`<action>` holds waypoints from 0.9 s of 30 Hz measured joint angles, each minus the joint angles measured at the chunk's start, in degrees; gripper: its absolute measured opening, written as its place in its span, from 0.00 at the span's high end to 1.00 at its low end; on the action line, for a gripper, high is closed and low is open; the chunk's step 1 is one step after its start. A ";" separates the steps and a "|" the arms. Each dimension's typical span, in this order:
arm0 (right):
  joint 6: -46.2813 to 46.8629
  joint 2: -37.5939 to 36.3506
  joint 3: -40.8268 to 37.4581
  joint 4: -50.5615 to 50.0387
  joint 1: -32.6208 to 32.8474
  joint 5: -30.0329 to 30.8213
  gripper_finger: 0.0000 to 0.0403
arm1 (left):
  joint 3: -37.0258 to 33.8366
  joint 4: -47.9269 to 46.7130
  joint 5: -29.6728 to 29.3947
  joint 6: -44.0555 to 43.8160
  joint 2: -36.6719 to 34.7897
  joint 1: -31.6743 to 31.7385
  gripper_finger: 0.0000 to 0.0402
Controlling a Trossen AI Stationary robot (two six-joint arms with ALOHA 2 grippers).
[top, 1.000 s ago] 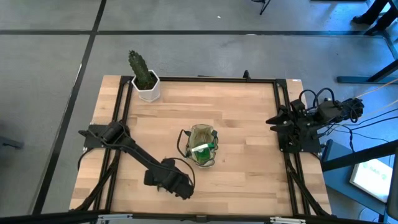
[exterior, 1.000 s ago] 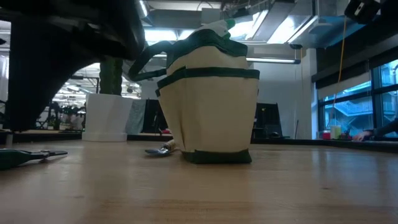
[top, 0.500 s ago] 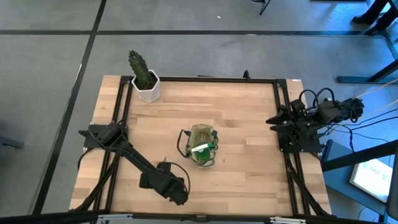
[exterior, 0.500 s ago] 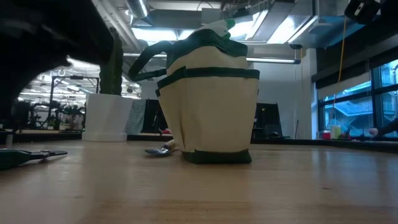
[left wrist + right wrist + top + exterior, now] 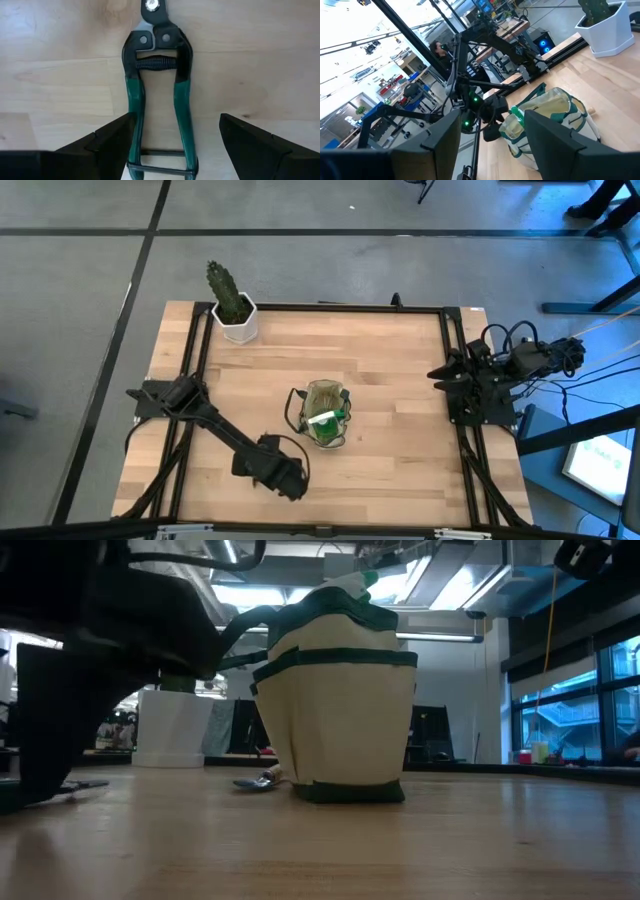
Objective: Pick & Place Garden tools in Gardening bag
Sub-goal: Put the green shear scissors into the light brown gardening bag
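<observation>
Two claw fingers (image 5: 107,142) astride shears (image 5: 159,95).

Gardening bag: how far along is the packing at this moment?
Done: the spray bottle sits in the gardening bag. In hand: the left claw, open, straddles the pruning shears without gripping them. Left: a metal tool lies beside the bag. The right claw waits at the table's edge.

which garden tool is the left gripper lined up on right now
The pruning shears, green-handled, lying flat on the table between the left gripper's open fingers. The spray bottle is already in the gardening bag.
</observation>
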 joint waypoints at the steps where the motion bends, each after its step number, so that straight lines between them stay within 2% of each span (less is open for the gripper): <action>1: 0.33 0.00 0.00 -0.03 -0.01 -0.01 0.45 | -0.09 0.00 0.53 0.01 0.00 0.16 0.28; 17: 1.02 0.02 0.00 -0.04 -0.02 -0.02 0.45 | -0.05 -5.50 -0.10 -1.02 -1.55 -1.40 0.28; 20: 1.01 0.01 0.00 -0.04 -0.02 -0.02 0.45 | -0.20 -3.24 -0.96 -1.17 -1.55 -1.03 0.28; 27: 1.02 0.02 0.00 -0.08 -0.01 -0.02 0.45 | -5.62 5.93 -0.42 -2.25 -1.86 -0.55 0.28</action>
